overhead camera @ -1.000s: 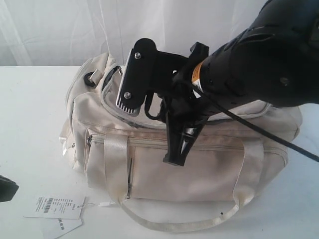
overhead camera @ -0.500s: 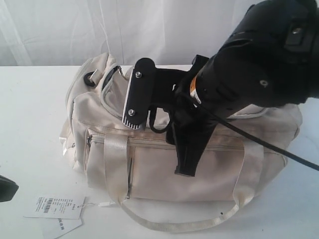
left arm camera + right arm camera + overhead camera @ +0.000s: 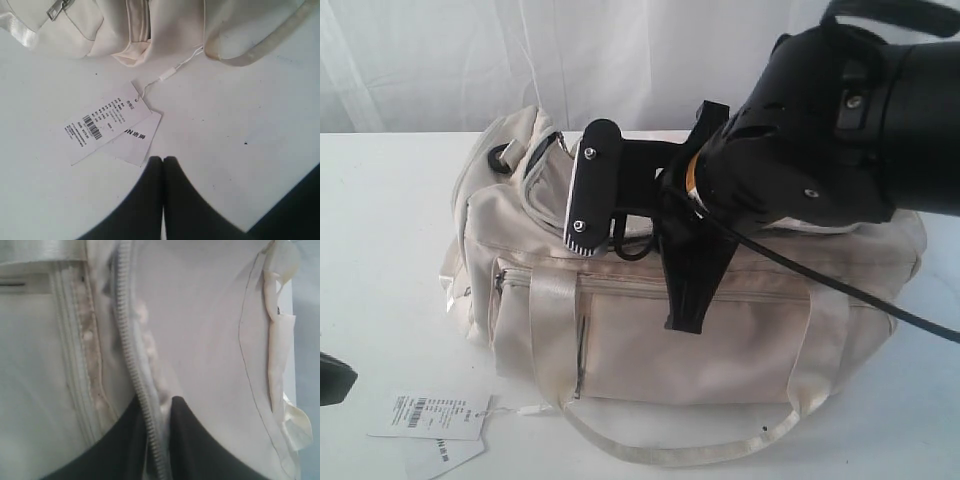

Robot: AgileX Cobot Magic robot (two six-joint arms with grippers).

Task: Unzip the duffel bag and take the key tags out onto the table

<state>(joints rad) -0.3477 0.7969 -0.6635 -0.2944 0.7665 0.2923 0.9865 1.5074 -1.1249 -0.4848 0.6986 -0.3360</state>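
Note:
The cream duffel bag (image 3: 720, 340) lies on the white table (image 3: 380, 250), its top zip partly parted at the left end. My right gripper (image 3: 685, 315) reaches down onto the bag's top. In the right wrist view its black fingers (image 3: 156, 402) straddle the zipper tape (image 3: 132, 355), and the jaws stand nearly together with the tape between them. My left gripper (image 3: 163, 160) hovers shut over the table (image 3: 240, 125), empty, just short of the bag (image 3: 170, 25); only its tip (image 3: 335, 380) shows at the exterior view's left edge. The key tags are hidden.
White paper price tags (image 3: 430, 415) with a barcode (image 3: 100, 127) lie on the table in front of the bag, tied to it by a thin string. A ribbon handle (image 3: 670, 450) loops out over the table's front. A white curtain hangs behind.
My right arm has swung and lowered a little, carrying the gripper slightly right and down onto the bag's top edge. The left gripper and the price tags have not moved.

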